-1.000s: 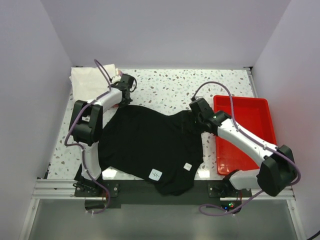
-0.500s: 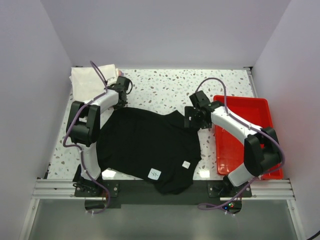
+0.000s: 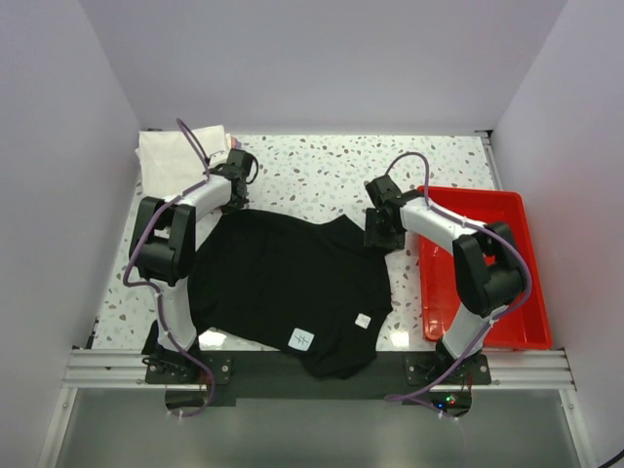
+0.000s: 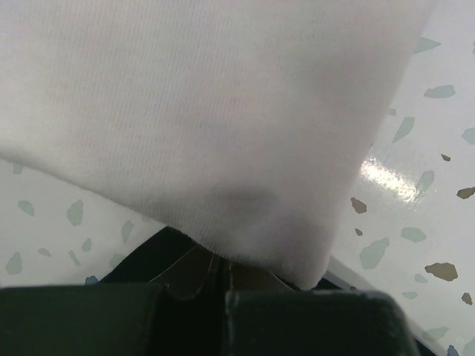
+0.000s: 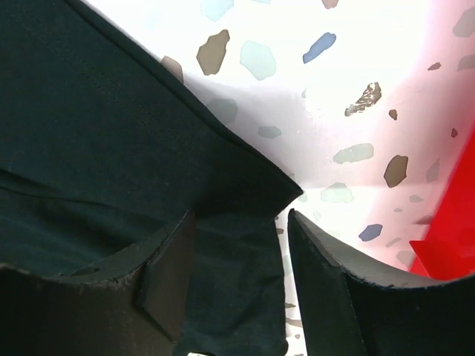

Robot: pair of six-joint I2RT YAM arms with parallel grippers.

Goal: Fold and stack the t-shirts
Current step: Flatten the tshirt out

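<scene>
The large black t-shirt [image 3: 283, 283] lies spread on the speckled table, with small white labels [image 3: 303, 340] near its front hem. A folded white t-shirt [image 3: 175, 156] sits at the back left corner. My left gripper [image 3: 237, 164] is beside the white shirt's right edge. In the left wrist view it [image 4: 223, 271] is shut, with white cloth [image 4: 208, 111] lying over its tips. My right gripper [image 3: 378, 232] is at the black shirt's back right corner. In the right wrist view it [image 5: 237, 259] is open, its fingers either side of a fold of black cloth [image 5: 96, 133].
A red plastic tray [image 3: 497, 224] stands at the right, close to my right arm; its edge shows in the right wrist view [image 5: 453, 230]. White walls enclose the table on three sides. A metal rail runs along the front edge.
My right arm has swung in towards the back, and its gripper has come down. The shirt's right edge has settled a little leftward. My left gripper has crept towards the white shirt.
</scene>
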